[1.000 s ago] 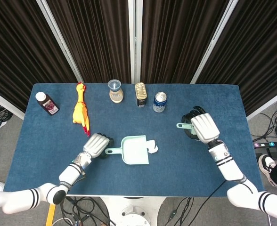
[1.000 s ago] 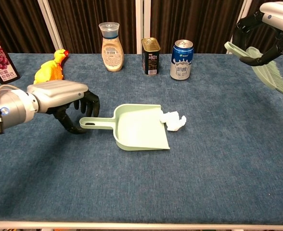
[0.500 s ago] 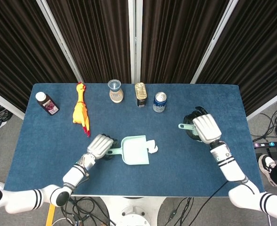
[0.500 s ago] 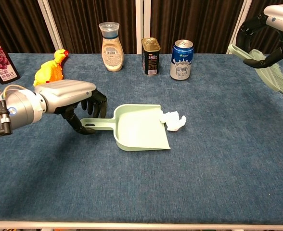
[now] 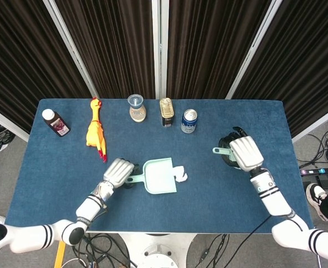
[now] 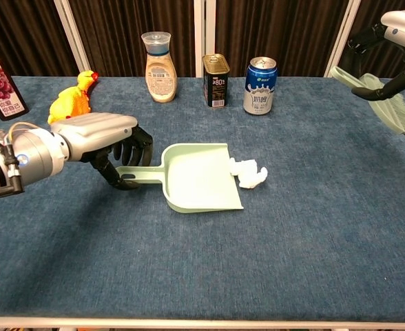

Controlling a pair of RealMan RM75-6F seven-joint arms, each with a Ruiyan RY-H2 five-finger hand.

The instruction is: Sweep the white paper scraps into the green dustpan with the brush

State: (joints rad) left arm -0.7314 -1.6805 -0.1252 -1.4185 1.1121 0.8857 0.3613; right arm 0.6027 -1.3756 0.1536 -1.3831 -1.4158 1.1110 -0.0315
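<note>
— Gripping anything, that left hand (image 6: pixel 96 141)?
— Its dark fingers (image 6: pixel 130 153) curl around the handle of the green dustpan (image 6: pixel 199 178), which lies flat near the middle of the blue bench (image 6: pixel 313 227), open mouth facing the robot's right.
— And the white paper scraps (image 6: pixel 249 172)?
— Crumpled together on the bench, beside the middle of the dustpan's mouth, just outside it.
— Where is the brush (image 6: pixel 378 100)?
— Held up off the bench at the right edge, pale green, in the right hand (image 5: pixel 243 153), whose fingers wrap its handle. It is well apart from the scraps.
— What stands along the back?
— A dark juice bottle (image 6: pixel 5 85), a yellow rubber chicken (image 6: pixel 71 98), a beige bottle (image 6: pixel 158 58), a dark tin (image 6: pixel 217 81) and a blue can (image 6: pixel 260 85).
</note>
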